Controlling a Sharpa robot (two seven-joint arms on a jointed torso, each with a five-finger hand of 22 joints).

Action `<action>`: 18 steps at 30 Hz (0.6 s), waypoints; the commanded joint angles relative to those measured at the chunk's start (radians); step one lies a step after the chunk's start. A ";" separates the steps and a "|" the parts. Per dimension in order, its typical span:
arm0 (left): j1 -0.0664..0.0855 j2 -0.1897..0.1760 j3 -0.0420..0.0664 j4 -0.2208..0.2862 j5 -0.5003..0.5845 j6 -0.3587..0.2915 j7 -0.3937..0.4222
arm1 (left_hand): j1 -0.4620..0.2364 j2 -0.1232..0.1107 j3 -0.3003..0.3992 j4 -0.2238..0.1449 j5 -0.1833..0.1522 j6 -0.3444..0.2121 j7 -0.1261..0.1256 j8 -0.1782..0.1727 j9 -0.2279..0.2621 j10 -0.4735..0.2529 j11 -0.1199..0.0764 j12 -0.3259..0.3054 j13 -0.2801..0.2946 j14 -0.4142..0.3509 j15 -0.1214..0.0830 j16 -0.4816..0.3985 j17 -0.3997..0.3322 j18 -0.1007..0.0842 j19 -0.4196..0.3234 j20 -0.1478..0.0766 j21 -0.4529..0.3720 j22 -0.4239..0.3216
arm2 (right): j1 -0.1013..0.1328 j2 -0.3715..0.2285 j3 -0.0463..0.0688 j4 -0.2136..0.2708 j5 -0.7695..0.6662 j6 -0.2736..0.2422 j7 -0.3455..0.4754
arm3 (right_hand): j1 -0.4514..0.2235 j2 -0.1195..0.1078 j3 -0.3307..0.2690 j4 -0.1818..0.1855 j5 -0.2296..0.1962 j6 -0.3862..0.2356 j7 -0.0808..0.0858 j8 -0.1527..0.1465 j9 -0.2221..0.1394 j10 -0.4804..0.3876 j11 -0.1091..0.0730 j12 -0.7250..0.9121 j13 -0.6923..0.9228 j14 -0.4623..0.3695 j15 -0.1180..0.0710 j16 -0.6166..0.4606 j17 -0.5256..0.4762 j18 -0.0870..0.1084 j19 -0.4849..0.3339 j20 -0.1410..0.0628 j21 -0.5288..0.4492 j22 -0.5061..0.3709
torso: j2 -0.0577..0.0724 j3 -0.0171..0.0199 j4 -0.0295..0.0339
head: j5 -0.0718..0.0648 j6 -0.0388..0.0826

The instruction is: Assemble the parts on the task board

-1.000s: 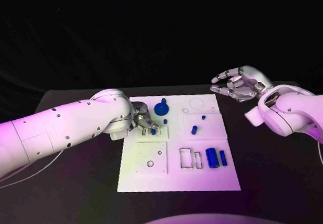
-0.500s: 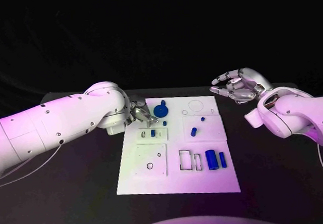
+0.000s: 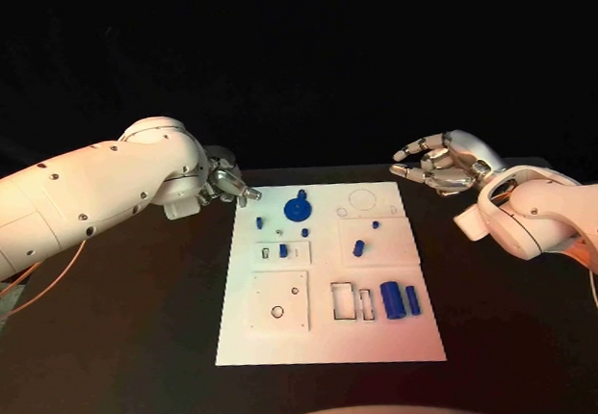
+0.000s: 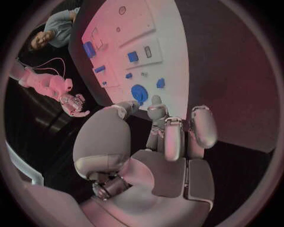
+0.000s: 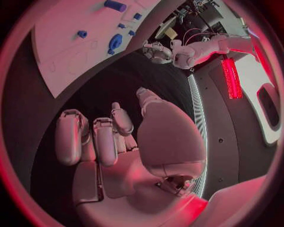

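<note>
Black tabletop (image 3: pixel 140 316) carries the white task board (image 3: pixel 330 335) at its middle, under a dark background.

Left hand (image 3: pixel 230 187) hangs just off the board's far left corner, over bare tabletop. Its fingers (image 4: pixel 201 124) are loosely curled and apart from the thumb, with nothing between them, so it is empty. In the left wrist view the fingertips point toward the round blue part (image 4: pixel 138 91), which stands clear of them on the board.

Right hand (image 3: pixel 439 162) hovers past the board's far right corner, well apart from it. Its fingers (image 5: pixel 74 137) are half curled with gaps between them, and it holds nothing.

On the board, the round blue part (image 3: pixel 298 207) sits near the far edge, with a small blue piece (image 3: pixel 259 223) beside it toward the left edge. Another small blue piece (image 3: pixel 283 251) stands in a slot in the left middle, and a short blue peg (image 3: pixel 359 248) lies right of centre. Toward the near right, a thick blue cylinder (image 3: pixel 393 299) and a thinner blue bar (image 3: pixel 412 298) lie side by side, next to a rectangular cut-out (image 3: pixel 346 297).
</note>
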 commanded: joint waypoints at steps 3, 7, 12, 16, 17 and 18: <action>0.002 0.025 -0.007 -0.032 -0.023 0.050 0.013 | 0.007 0.000 -0.005 -0.001 -0.002 -0.004 0.001 -0.005 -0.001 -0.005 0.000 -0.002 0.000 0.075 0.007 -0.004 0.162 0.015 -0.003 0.002 -0.003 0.001 | -0.001 0.000 0.000 0.002 -0.004 0.002 0.008 | -0.008 0.001 -0.004 -0.001 0.004 -0.010 0.000 0.007 -0.001 -0.004 -0.001 -0.005 -0.001 0.042 -0.009 -0.003 0.024 0.009 -0.003 -0.001 -0.001 0.099 | 0.002 -0.0034 0.0009 | -0.004 0.004; -0.002 0.040 -0.014 -0.052 -0.032 0.056 0.016 | 0.007 0.000 -0.006 -0.001 -0.002 -0.004 0.001 -0.006 -0.002 -0.006 0.001 -0.003 -0.001 0.076 0.008 -0.004 0.163 0.015 -0.004 0.003 -0.004 0.000 | -0.001 0.000 0.000 0.003 -0.004 0.002 0.008 | -0.007 0.002 -0.004 -0.001 0.005 -0.010 0.000 0.007 -0.001 -0.004 -0.001 -0.004 0.000 0.042 -0.009 -0.003 0.024 0.008 -0.003 -0.001 0.000 0.100 | 0.003 -0.0052 0.0017 | -0.001 0.004; -0.011 0.063 -0.023 -0.086 -0.034 0.054 0.019 | 0.006 0.001 -0.007 0.000 -0.003 -0.004 0.002 -0.007 -0.002 -0.006 0.001 -0.002 -0.001 0.076 0.008 -0.003 0.164 0.014 -0.002 0.003 -0.003 0.002 | -0.001 0.001 0.000 0.004 -0.004 0.002 0.008 | -0.007 0.003 -0.003 -0.002 0.006 -0.010 0.000 0.008 -0.001 -0.003 -0.001 -0.004 0.000 0.042 -0.009 -0.003 0.025 0.009 -0.003 -0.001 -0.001 0.099 | 0.004 -0.0045 -0.0001 | 0.006 0.001; -0.020 0.081 -0.026 -0.110 -0.029 0.051 0.022 | 0.003 0.001 -0.012 0.000 -0.007 -0.002 0.003 -0.010 -0.004 -0.005 0.003 0.000 0.000 0.077 0.010 -0.002 0.166 0.014 -0.001 0.005 -0.003 0.003 | -0.001 0.002 0.000 0.005 -0.005 0.003 0.008 | -0.006 0.003 -0.003 -0.002 0.007 -0.010 0.000 0.008 -0.001 -0.004 -0.001 -0.005 -0.001 0.042 -0.009 -0.003 0.024 0.009 -0.003 -0.001 -0.002 0.099 | 0.004 -0.0047 -0.0018 | 0.009 -0.002; -0.023 0.084 -0.027 -0.115 -0.028 0.050 0.022 | 0.003 0.001 -0.012 0.000 -0.007 -0.002 0.003 -0.010 -0.004 -0.005 0.003 0.000 0.000 0.077 0.010 -0.002 0.166 0.014 -0.001 0.005 -0.003 0.003 | -0.001 0.003 0.000 0.005 -0.005 0.003 0.009 | -0.006 0.004 -0.003 -0.002 0.007 -0.010 0.000 0.008 -0.001 -0.004 -0.001 -0.005 -0.001 0.042 -0.009 -0.004 0.024 0.009 -0.003 -0.001 -0.002 0.099 | 0.004 -0.0046 -0.0021 | 0.009 -0.002; -0.025 0.088 -0.027 -0.120 -0.027 0.051 0.022 | 0.003 0.001 -0.013 0.000 -0.008 -0.002 0.004 -0.011 -0.005 -0.006 0.003 -0.001 -0.001 0.077 0.010 -0.002 0.165 0.014 -0.001 0.006 -0.003 0.003 | -0.001 0.003 0.000 0.005 -0.005 0.003 0.009 | -0.006 0.004 -0.003 -0.002 0.007 -0.010 0.000 0.008 -0.001 -0.004 -0.001 -0.005 -0.001 0.042 -0.009 -0.004 0.024 0.009 -0.003 -0.001 -0.002 0.099 | 0.005 -0.0046 -0.0025 | 0.008 -0.001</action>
